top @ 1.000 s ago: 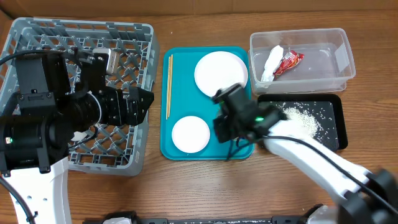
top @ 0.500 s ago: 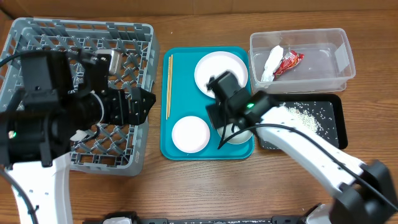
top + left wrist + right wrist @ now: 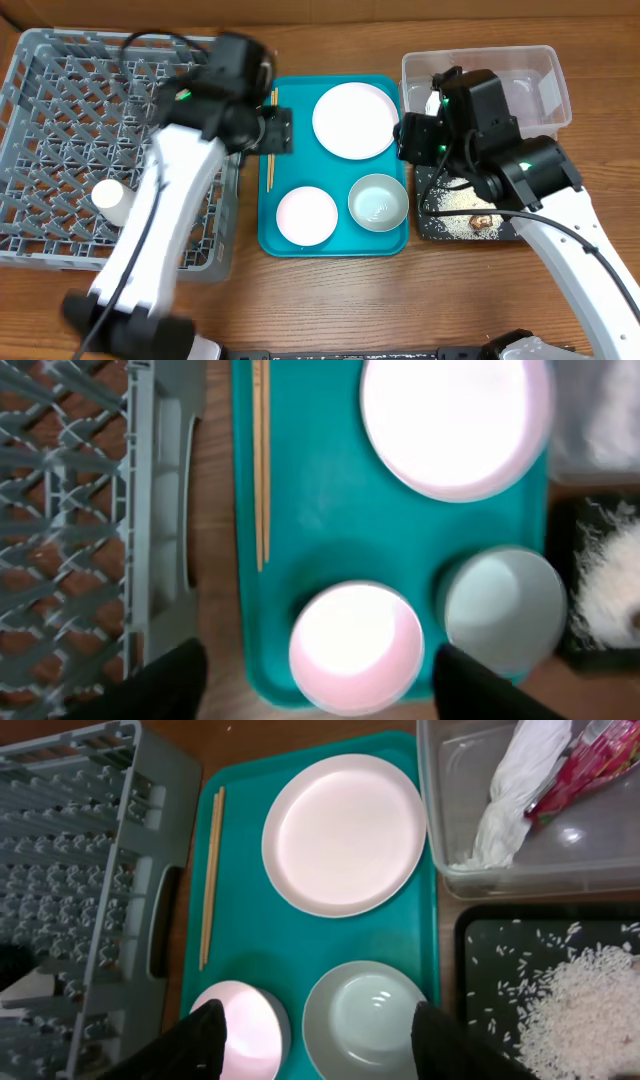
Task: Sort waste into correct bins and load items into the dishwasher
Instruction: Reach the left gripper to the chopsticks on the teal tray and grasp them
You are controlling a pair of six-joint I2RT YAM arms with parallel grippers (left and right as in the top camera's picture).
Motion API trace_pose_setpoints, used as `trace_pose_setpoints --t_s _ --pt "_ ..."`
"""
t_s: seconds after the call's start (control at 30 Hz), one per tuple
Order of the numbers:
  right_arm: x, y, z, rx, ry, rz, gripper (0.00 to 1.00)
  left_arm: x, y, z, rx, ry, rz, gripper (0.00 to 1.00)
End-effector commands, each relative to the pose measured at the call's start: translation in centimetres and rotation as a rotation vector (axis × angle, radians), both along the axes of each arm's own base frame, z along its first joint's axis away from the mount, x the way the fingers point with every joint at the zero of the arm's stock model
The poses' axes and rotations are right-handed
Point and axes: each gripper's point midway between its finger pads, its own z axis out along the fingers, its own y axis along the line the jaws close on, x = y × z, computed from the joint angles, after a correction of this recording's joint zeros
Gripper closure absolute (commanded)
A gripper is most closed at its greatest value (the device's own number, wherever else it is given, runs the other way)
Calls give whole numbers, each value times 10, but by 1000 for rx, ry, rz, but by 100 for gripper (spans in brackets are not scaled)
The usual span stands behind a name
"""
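Observation:
My left gripper [image 3: 320, 685] hangs open and empty above the chopsticks on the teal tray. In the overhead view it [image 3: 282, 130] is by the chopsticks [image 3: 270, 140]. My right gripper [image 3: 328, 1042] is open too, high up beyond the pale green bowl [image 3: 365, 1015], which sits empty on the tray. The large plate [image 3: 355, 120] lies at the tray's far end. A white cup [image 3: 110, 195] rests in the grey rack [image 3: 60, 90]. The napkin [image 3: 510, 795] and red wrapper [image 3: 580, 770] lie in the clear tub [image 3: 545, 70]. Rice [image 3: 465, 200] and a brown scrap [image 3: 482, 220] are in the black tray [image 3: 535, 165].
The teal tray [image 3: 330, 170] sits between the rack and the two bins. My right arm [image 3: 520, 170] hides much of the tub and the black tray from overhead. Bare wooden table [image 3: 330, 300] runs along the front.
My left arm has swung from over the rack to the tray's left side, leaving the cup in the rack. My right gripper has opened, let the bowl go on the tray, and pulled back rightward.

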Motion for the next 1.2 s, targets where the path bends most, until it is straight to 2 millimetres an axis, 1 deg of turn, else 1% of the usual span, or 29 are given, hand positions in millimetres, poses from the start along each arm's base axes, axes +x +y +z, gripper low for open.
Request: trace_pose_setpoints --t_s 0.0,0.03,0.07,0.13,0.2,0.27,0.37,0.43,0.47,0.6,0.8,0.9,1.0,1.17 --pt "-6 2 7 25 13 2 39 26 4 -53 73 78 119 40" --pt "-8 1 5 20 25 2 39 33 2 -68 78 100 119 46" --pt "-10 0 3 16 34 2 39 38 1 -83 86 119 119 47" --pt "-12 -1 1 10 48 1 40 47 0 -112 108 155 122 46" --pt "-13 -1 0 8 53 2 40 52 2 -133 137 178 127 46" --pt "-14 -2 0 8 54 2 41 57 9 -155 180 199 138 47" --pt "-14 -2 -1 7 56 2 41 65 13 -179 196 216 149 50" --pt "-14 -2 -1 7 56 2 41 68 15 -191 194 222 150 58" --pt "-14 -2 0 7 56 2 41 70 15 -195 194 222 145 61" --pt "-14 -2 0 7 56 2 41 78 13 -202 192 203 113 62" --pt "-14 -2 0 7 56 2 41 82 11 -203 188 184 103 61" --pt "-14 -2 0 7 56 2 41 85 6 -203 166 173 83 61" --pt "-14 -2 0 7 56 2 41 86 4 -203 159 172 77 62" --pt "-15 -2 -1 5 60 2 41 86 5 -203 170 171 52 62"
